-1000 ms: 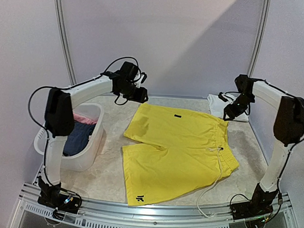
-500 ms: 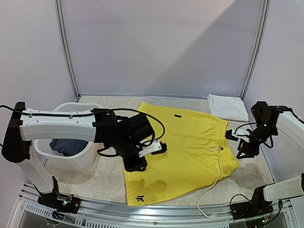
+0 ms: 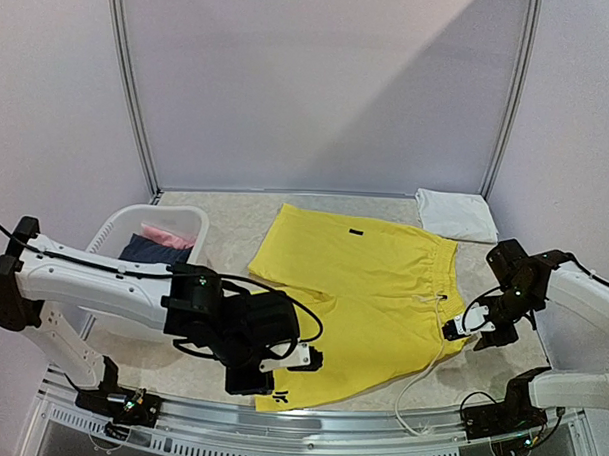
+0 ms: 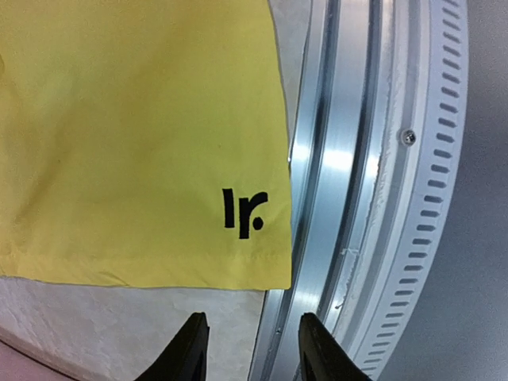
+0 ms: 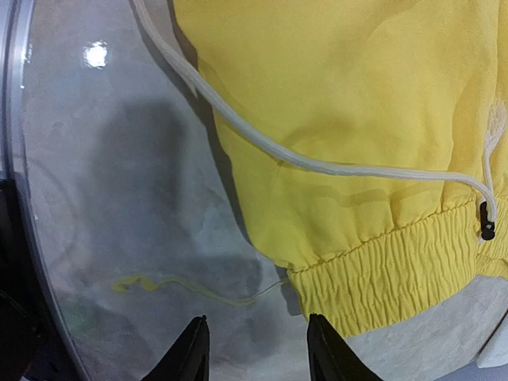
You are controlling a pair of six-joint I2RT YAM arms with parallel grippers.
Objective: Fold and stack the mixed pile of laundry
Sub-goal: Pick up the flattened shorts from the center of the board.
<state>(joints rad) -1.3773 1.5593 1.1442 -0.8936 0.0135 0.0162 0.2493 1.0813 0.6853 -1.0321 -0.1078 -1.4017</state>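
The yellow shorts point(image 3: 363, 285) lie spread flat on the table, waistband to the right. My left gripper point(image 3: 284, 372) hovers open over their near-left hem corner. In the left wrist view that hem point(image 4: 151, 270) and its black logo point(image 4: 242, 213) lie just ahead of my left gripper point(image 4: 252, 319), which holds nothing. My right gripper point(image 3: 476, 329) is low beside the near end of the waistband point(image 5: 397, 278). It point(image 5: 258, 319) is open over bare table, clear of the cloth. A folded white T-shirt point(image 3: 455, 213) sits at the back right. Navy point(image 3: 149, 251) and pink point(image 3: 169, 233) pieces lie in the basket.
The white slotted basket point(image 3: 109, 231) stands at the left. The white drawstring point(image 3: 419, 382) trails over the table's front edge. A metal rail point(image 4: 341, 198) runs along that edge next to the hem corner. A loose yellow thread point(image 5: 182, 286) lies by the waistband.
Both arms came down from high at the back. The left swung to the shorts' near hem corner, the right dropped to the waistband's near end. Both jaws narrowed somewhat.
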